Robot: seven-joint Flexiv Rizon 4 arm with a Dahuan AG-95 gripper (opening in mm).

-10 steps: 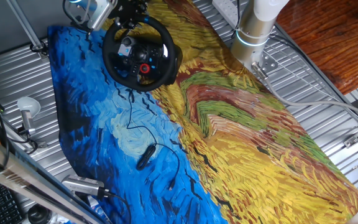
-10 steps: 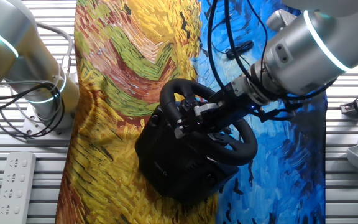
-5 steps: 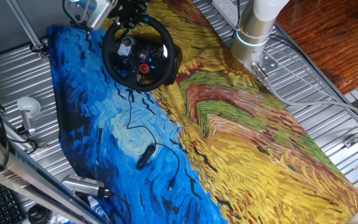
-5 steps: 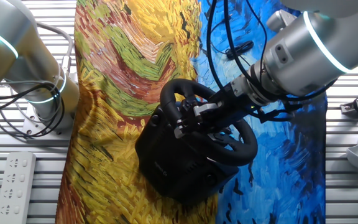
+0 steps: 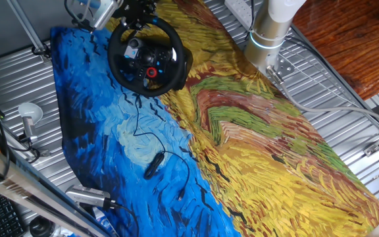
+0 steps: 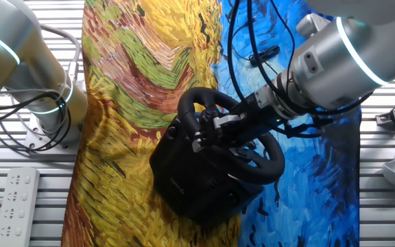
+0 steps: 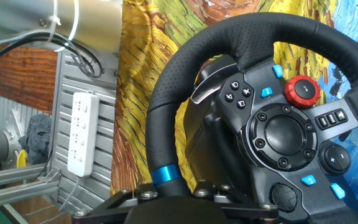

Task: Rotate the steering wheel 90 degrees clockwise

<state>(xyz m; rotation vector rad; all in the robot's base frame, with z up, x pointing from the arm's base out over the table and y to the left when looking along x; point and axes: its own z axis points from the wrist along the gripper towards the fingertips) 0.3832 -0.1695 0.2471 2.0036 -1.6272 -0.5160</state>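
Left of your steering wheel (image 7: 185, 112), a white power strip (image 7: 79, 134) lies on the counter (image 6: 40, 206). The wheel stands tilted on the painted cloth (image 6: 136, 75), and your hand (image 6: 214, 127) is clamped on its rim by the blue stripe (image 7: 164, 175)

Even, bright, diffuse light fills all three views, and shadows stay soft and short. The painted cloth (image 5: 255, 151) is sharp and saturated in both fixed views. Glare strips gleam on the silver arm (image 6: 341, 62), and a pale sheen lies on the steering wheel (image 7: 185, 81) rim in the hand view, where the power strip (image 7: 79, 134) behind looks slightly soft and straight edges bend near the borders
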